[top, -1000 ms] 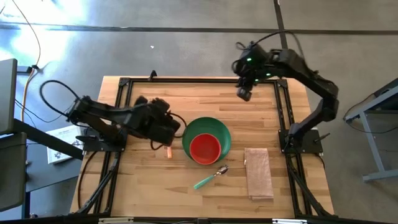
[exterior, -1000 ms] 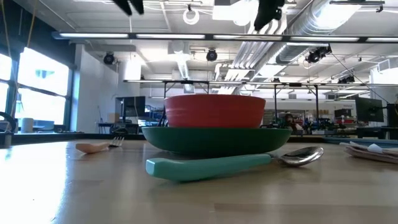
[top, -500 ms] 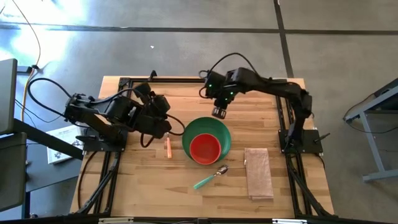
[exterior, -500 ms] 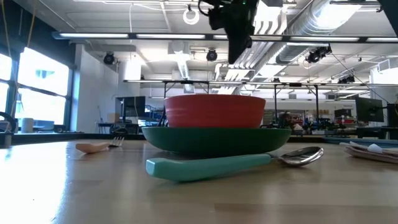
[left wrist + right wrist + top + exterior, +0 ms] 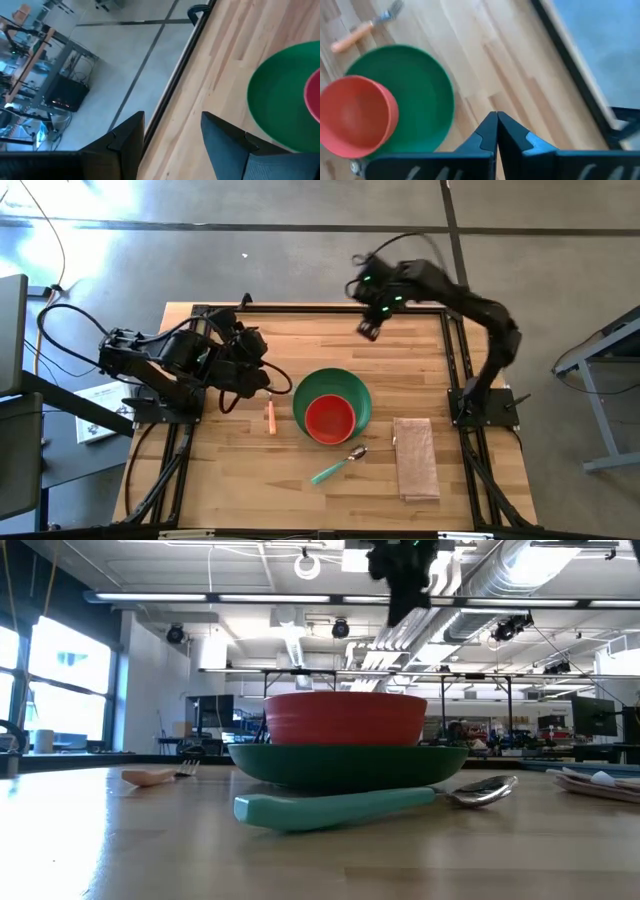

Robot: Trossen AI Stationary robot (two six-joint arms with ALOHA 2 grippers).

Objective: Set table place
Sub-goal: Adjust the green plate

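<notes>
The green plate (image 5: pixel 352 392) lies mid-table with the red bowl (image 5: pixel 330 418) standing in it. The orange-handled fork (image 5: pixel 270 417) lies flat just left of the plate. The teal-handled spoon (image 5: pixel 338 465) lies near the plate's front rim. The folded napkin (image 5: pixel 415 458) lies flat at the right. My left gripper (image 5: pixel 172 145) hovers open left of the plate and just beyond the fork, holding nothing. My right gripper (image 5: pixel 496 131) hangs shut and bare over the far right of the table (image 5: pixel 300 340), beyond the plate.
The black rail frame (image 5: pixel 320 309) runs round the tabletop. Bare wood lies between the plate and the far rail, and at the near left. The low view shows the room behind the table, with my right gripper (image 5: pixel 405 580) high above the bowl (image 5: pixel 345 718).
My right gripper swung toward the table's left and near side, close to the plate's far rim, then went back toward the far edge. My left gripper rose and turned, so the whole fork now shows on the table.
</notes>
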